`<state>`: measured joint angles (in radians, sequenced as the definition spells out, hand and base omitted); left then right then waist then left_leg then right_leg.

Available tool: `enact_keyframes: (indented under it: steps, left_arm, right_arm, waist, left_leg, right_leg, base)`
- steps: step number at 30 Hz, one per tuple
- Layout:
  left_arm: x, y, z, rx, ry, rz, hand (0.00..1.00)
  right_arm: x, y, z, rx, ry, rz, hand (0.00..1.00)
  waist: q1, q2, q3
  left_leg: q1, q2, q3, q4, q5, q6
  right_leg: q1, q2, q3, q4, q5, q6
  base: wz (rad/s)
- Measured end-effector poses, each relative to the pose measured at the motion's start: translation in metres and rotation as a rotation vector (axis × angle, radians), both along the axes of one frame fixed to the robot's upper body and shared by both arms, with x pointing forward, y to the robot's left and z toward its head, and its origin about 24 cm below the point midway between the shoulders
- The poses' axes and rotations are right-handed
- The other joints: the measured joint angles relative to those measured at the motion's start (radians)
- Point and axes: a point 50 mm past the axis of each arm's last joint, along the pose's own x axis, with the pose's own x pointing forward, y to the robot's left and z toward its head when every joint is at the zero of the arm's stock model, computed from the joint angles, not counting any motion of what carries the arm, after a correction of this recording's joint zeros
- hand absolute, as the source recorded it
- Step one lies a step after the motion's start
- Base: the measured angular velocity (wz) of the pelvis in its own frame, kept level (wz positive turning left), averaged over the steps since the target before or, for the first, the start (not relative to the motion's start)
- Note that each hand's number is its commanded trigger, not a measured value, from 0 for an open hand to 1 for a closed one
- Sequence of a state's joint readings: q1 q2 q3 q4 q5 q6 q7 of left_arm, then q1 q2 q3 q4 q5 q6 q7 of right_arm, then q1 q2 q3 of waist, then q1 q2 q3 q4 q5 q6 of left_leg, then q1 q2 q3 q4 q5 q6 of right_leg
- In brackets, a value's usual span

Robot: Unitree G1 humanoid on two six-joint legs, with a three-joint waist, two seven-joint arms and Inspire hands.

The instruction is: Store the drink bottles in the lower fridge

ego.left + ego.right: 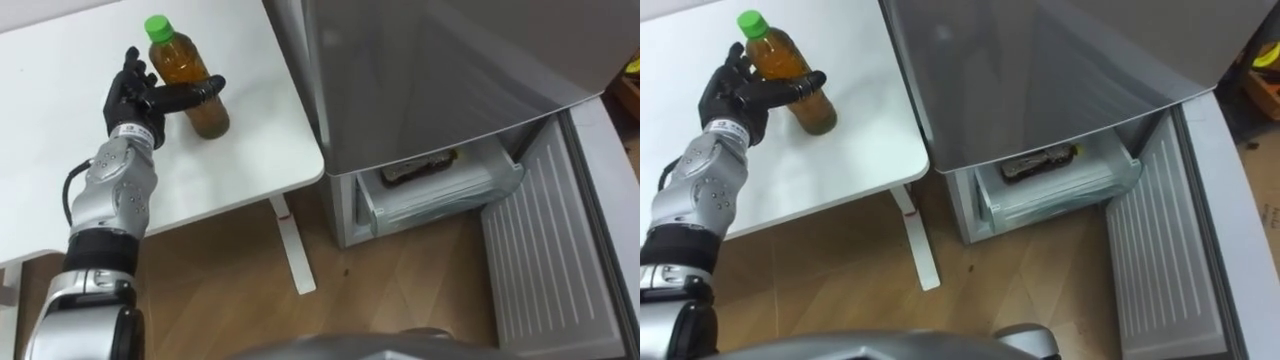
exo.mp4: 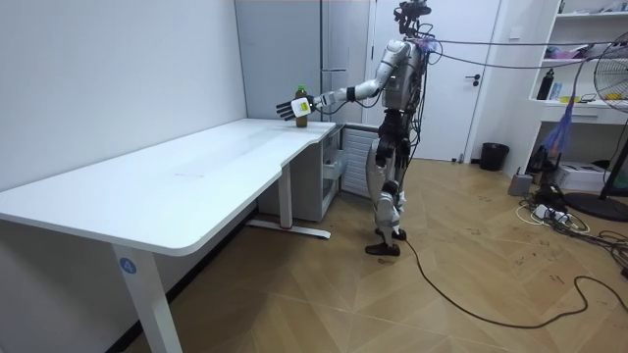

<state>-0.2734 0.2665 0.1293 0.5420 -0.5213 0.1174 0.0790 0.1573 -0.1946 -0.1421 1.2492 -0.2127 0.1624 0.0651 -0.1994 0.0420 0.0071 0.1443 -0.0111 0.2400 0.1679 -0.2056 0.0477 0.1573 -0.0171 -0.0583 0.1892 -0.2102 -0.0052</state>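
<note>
While on table [image 1: 250, 130] (beside fridge [image 1: 450, 80]), bottle [image 1: 181, 62]

1. Upper left of my frame: the left hand [image 1: 135, 95] is black, with a white tag at its wrist.
2. Below it I see silver forearm shells and a black cuff.
3. A thin black cable loops alongside.
</note>
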Motion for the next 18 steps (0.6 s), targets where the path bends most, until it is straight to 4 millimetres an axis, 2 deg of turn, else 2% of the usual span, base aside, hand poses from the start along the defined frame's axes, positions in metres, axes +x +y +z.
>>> enact_keyframes:
  steps: [10,18]
  left_arm:
    - [0.0001,0.0003,-0.0015,0.004,0.009,-0.007,0.00]
    - [0.0049,0.0014,0.0052,0.019,-0.010,-0.028,0.00]
  right_arm:
    - [0.0004,-0.0023,0.0008,-0.024,-0.003,0.002,0.00]
    - [0.0010,-0.0030,0.0010,-0.026,-0.004,0.005,0.00]
  waist:
    - [-0.012,-0.002,0.0007]
    - [-0.012,-0.008,-0.0003]
  left_leg:
    - [0.002,0.000,0.003,-0.001,-0.002,0.001]
    - [0.002,-0.001,0.004,-0.003,-0.002,0.001]
  right_leg:
    - [-0.002,0.000,0.003,-0.001,0.000,0.000]
    - [-0.004,0.001,0.007,-0.002,0.000,0.000]
  base:
    - [-0.01]
    - [0.00]
